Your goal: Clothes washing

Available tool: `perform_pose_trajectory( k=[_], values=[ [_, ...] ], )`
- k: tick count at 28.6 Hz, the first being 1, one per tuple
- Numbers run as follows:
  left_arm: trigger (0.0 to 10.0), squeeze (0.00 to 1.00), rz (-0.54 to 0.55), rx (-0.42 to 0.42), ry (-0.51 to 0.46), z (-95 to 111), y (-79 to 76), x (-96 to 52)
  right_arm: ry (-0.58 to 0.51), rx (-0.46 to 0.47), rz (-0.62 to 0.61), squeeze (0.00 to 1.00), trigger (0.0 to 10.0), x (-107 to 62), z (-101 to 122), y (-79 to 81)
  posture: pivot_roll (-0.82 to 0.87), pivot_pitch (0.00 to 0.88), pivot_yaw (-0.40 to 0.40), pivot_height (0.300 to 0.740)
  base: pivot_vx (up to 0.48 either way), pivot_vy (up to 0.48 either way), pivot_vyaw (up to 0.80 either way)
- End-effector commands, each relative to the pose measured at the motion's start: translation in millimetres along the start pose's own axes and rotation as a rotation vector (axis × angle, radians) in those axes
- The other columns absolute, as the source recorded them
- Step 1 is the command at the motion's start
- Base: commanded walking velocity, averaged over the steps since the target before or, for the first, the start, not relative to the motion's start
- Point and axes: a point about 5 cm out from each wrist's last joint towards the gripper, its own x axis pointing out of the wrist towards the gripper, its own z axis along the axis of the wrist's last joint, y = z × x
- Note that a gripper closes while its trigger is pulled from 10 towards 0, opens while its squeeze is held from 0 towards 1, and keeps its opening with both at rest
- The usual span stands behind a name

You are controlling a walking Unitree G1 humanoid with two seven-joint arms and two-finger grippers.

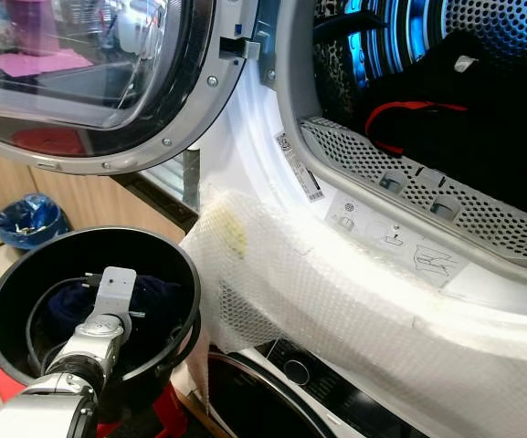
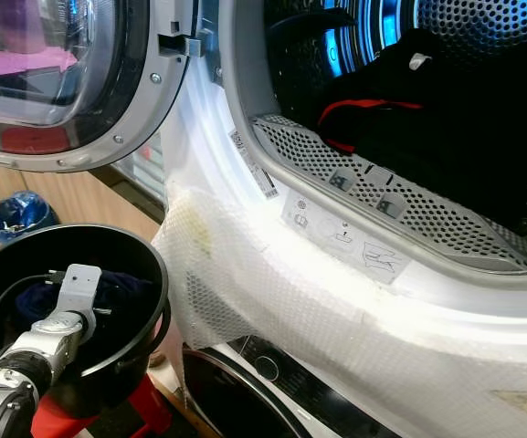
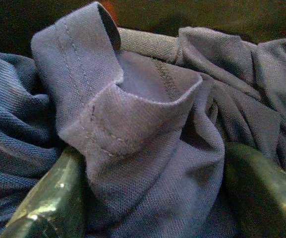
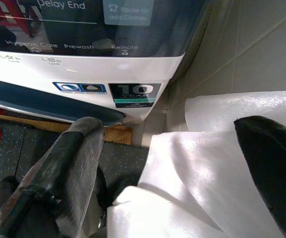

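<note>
Left gripper [image 3: 147, 198] reaching into black bucket [image 1: 26, 274], blue garment [image 3: 147, 148] between its fingers.

The blue garment is seen crumpled in the bucket, below the open drum door [image 1: 89, 82]; no long axis can be made out, but a stitched hem flap is stood up, pointing away from the wrist. A fold of it is bracketed by the two fingers [image 3: 48, 198], one at each side, apart and touching cloth. Dark clothes [image 2: 446, 119] are seen in the drum. The right gripper [image 4: 177, 163] is held low with fingers apart, over white plastic sheet [image 4: 207, 168].
</note>
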Motion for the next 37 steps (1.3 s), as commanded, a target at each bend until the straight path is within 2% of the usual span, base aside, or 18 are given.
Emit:
perform_pose_trajectory(
  k=[1,15,28,37],
  values=[
    [0.0,0.0,-0.034,-0.018,0.02,-8,-9.1,-0.5,-0.003,-0.008,-0.02,0.0,10.0,-1.8,0,-7.8,0.13,0.114,-0.248,0.74,0.0,0.0,0.0],
    [0.0,0.0,-0.079,0.009,-0.008,-3,-11.9,-0.7,0.013,0.011,0.01,0.0,10.0,1.4,-2,7.1,0.19,0.103,-0.229,0.74,0.0,0.0,0.0],
    [0.0,0.0,-0.111,0.002,0.006,-12,-24.2,-2.0,0.008,-0.001,0.003,0.0,10.0,-0.5,1,-4.6,0.18,0.084,-0.251,0.74,0.0,0.0,0.0],
    [0.0,0.0,-0.128,-0.027,0.007,-14,-25.6,-2.4,-0.013,0.024,0.001,0.0,10.0,1.0,5,-1.6,0.18,0.081,-0.248,0.74,0.0,0.0,0.0]
  ],
)
